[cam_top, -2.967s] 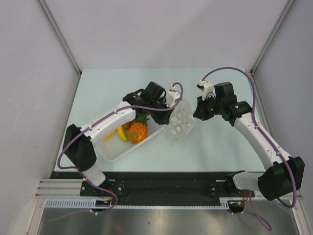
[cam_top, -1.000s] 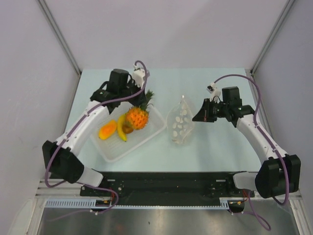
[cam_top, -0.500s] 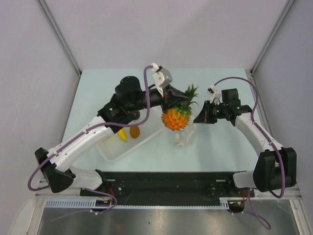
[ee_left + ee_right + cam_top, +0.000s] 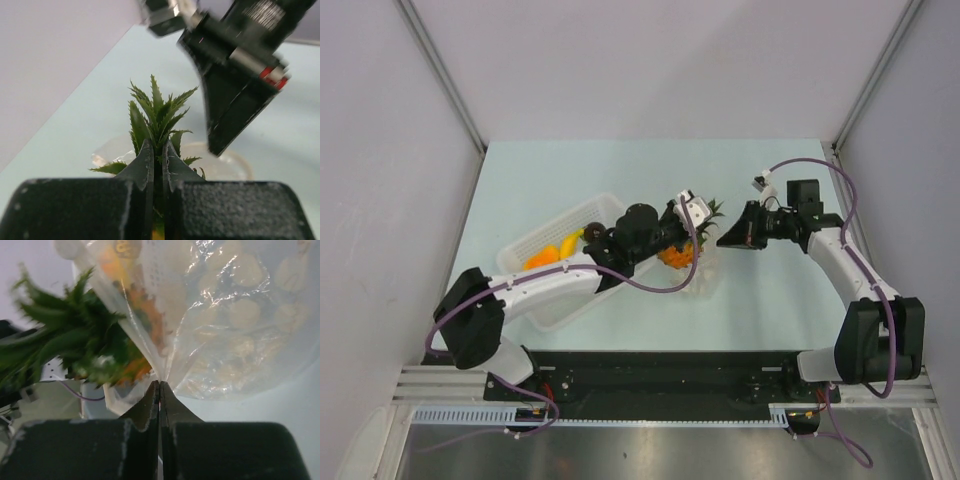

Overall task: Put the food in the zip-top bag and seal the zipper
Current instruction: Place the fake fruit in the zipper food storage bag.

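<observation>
Orange pineapple (image 4: 675,256) hangs diagonal, green crown (image 4: 710,209) aimed far-right.

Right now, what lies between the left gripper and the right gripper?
The pineapple, its green crown pinched in the left gripper, and the dotted zip-top bag, whose plastic the right gripper pinches. Both wrist views show this.

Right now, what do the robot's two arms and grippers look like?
The left arm and right arm have white links with black joints, and a purple cable loops along each. The left gripper and right gripper have black, grainy, wedge-shaped fingers.
</observation>
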